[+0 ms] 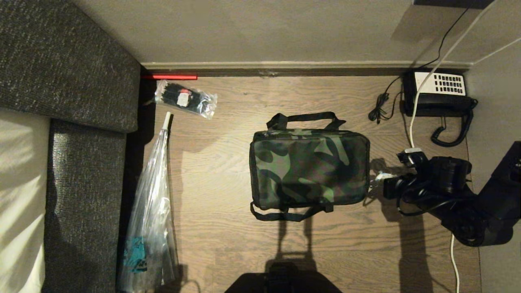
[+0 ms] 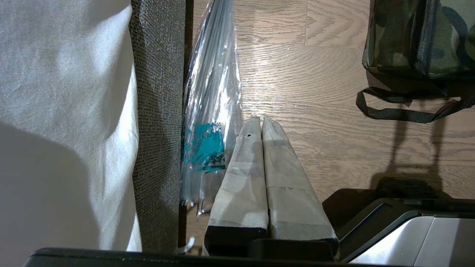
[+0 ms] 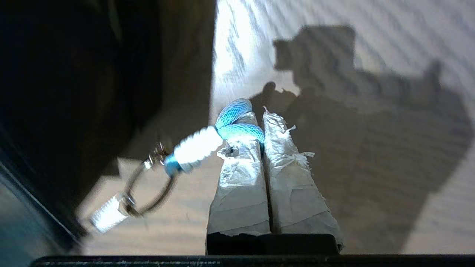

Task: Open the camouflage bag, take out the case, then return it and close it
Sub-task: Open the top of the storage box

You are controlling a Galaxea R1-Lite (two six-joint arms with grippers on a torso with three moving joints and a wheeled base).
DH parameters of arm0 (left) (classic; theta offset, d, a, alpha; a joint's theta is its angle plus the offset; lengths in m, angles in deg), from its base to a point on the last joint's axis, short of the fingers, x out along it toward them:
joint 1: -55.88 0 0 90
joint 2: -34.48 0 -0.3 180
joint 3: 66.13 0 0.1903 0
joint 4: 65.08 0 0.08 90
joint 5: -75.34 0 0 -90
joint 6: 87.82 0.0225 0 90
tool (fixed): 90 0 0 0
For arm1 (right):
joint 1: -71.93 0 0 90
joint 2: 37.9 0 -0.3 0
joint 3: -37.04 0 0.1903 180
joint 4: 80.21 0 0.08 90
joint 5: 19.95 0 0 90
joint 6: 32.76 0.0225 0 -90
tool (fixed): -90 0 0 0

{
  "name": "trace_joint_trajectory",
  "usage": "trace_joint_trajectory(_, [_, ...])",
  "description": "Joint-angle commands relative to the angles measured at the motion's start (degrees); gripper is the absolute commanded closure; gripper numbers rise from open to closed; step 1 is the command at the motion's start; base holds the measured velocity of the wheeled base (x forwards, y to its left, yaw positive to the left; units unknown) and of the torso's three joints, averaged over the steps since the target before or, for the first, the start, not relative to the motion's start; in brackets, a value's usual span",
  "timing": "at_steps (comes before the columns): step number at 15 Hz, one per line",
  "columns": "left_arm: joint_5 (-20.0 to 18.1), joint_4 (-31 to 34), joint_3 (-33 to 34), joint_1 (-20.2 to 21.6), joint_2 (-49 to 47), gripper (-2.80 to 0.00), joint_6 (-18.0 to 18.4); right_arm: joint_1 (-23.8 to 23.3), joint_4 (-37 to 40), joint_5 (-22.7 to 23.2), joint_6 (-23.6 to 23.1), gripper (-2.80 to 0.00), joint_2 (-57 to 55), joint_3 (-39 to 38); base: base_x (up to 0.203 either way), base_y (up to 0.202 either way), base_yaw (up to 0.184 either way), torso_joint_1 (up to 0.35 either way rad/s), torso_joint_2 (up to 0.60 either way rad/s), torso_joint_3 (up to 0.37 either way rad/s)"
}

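right now my right gripper (image 3: 259,122) is clenched on the blue-and-white zipper cord (image 3: 207,142) at the right end of the camouflage bag (image 1: 309,169), which lies zipped in the middle of the floor (image 1: 228,228). i hold the cord, not the fabric, so a pull should run the zipper. my left gripper (image 2: 261,124) hangs pressed together over the floor to the near left, out of the way.

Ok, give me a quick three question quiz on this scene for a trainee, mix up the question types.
1. True or false: the camouflage bag lies closed on the floor.
2. What is the right pincer shut on? A) a black strap handle B) the blue-and-white cord loop on the zipper ring C) the telephone cord
3. Fill in: the left pincer hangs shut beside the clear plastic ____.

Key: 1 true; 2 B; 3 umbrella.
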Motion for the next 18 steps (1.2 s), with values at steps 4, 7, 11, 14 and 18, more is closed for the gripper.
trace_joint_trajectory(4, [0.0, 0.0, 0.1, 0.0, -0.1, 0.0, 0.0, 0.7, -0.5, 0.1, 0.8, 0.0, 0.0, 2.2, 0.0, 0.0, 0.0, 0.0, 0.0, 0.0])
trace_joint_trajectory(7, [0.0, 0.0, 0.1, 0.0, -0.1, 0.0, 0.0, 1.5, 0.2, 0.1, 0.9, 0.0, 0.1, 4.0, 0.0, 0.0, 0.0, 0.0, 0.0, 0.0])
trace_joint_trajectory(11, [0.0, 0.0, 0.1, 0.0, -0.1, 0.0, 0.0, 2.4, 0.2, 0.0, 1.3, 0.0, 0.1, 4.2, 0.0, 0.0, 0.0, 0.0, 0.0, 0.0])
trace_joint_trajectory(14, [0.0, 0.0, 0.1, 0.0, -0.1, 0.0, 0.0, 2.9, 0.3, 0.0, 1.4, 0.0, 0.4, 5.3, 0.0, 0.0, 0.0, 0.0, 0.0, 0.0])
trace_joint_trajectory(18, [0.0, 0.0, 0.1, 0.0, -0.1, 0.0, 0.0, 3.0, 0.3, 0.0, 1.4, 0.0, 0.1, 7.2, 0.0, 0.0, 0.0, 0.0, 0.0, 0.0])
